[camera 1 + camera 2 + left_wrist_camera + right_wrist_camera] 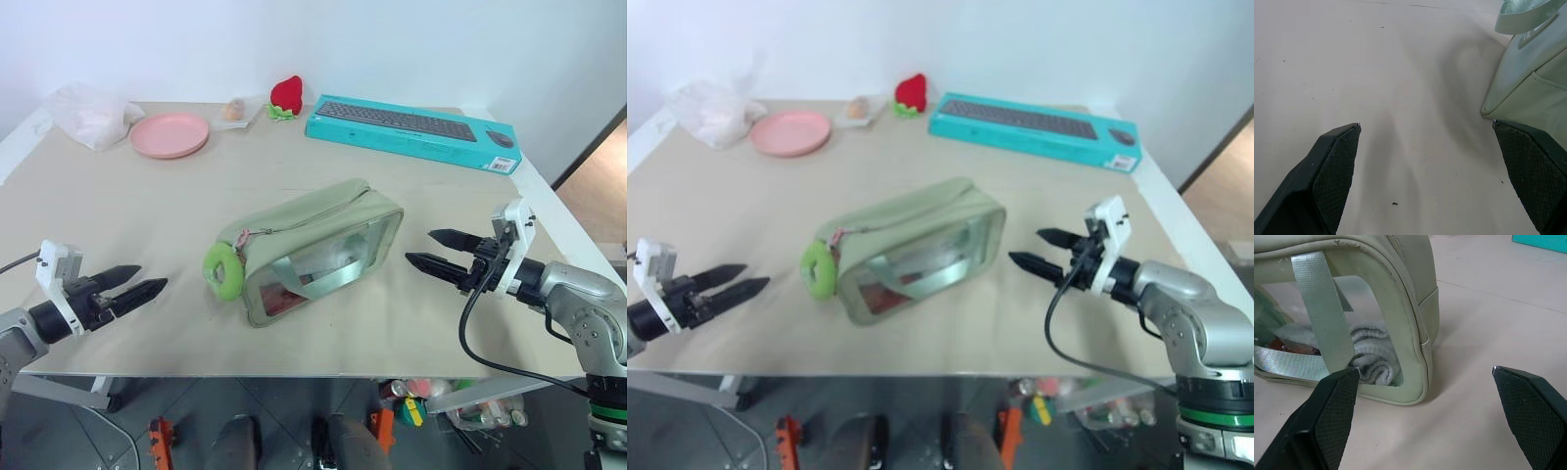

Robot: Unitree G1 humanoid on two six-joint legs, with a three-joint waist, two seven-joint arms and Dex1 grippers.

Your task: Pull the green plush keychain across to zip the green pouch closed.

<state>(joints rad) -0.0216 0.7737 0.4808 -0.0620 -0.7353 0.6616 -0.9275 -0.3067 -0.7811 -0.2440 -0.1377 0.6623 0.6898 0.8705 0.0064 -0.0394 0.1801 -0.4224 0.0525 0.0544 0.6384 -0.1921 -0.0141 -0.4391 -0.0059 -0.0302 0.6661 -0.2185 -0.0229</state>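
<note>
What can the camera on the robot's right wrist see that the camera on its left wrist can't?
Right wrist view: the pouch's clear side panel, a rolled pale towel inside, and a teal box corner. Left wrist view: a plain fabric end of the pouch beside a wide stretch of bare table. Both share the green pouch, its strap, the beige table, and two open black fingers.

— Where do the arms sit relative to the green pouch (318, 247)?

— One on each side. The left gripper (135, 282) hangs off the pouch's left end, well apart from it, fingers spread and empty.

— And the other?

— The right gripper (429, 249) is near the pouch's right end, not touching, fingers parted, pointing roughly level toward it.
</note>
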